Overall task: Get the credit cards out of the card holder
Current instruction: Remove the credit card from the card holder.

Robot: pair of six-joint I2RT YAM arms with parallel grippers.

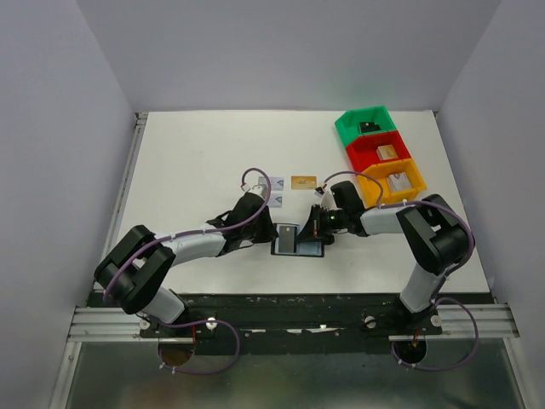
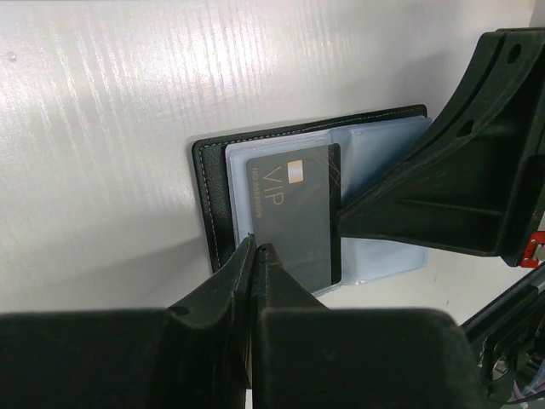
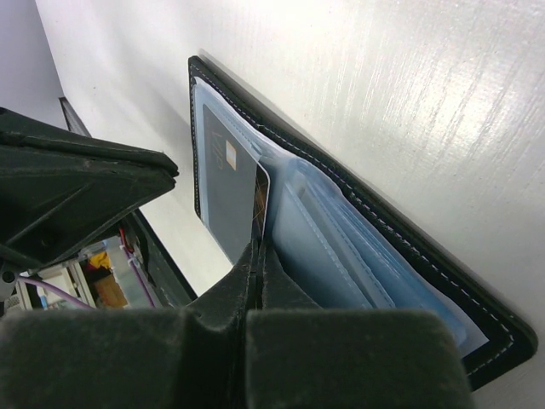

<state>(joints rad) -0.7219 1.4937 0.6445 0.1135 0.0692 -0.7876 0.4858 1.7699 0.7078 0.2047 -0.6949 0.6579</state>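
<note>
Two sets of fingers meet at the open card holder [image 2: 207,204], flat on the tabletop [image 1: 196,170]. At its left side the left fingers [image 2: 252,266] are pinched narrow on its edge. A dark card [image 2: 294,213] lies on its left pocket. From the holder's right, the right fingers [image 3: 255,260] clamp that card's edge. Beyond the holder lie two silver-grey cards [image 1: 275,199] and a gold-orange card [image 1: 303,181].

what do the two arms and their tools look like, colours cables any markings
The left arm and right arm have pale grey-white links between bulky black joints. A thin purple cable loops along each. The left tool and right tool are matte black, angular, tapering to narrow tips. A small green light shows near the right wrist. No lettering is visible.
</note>
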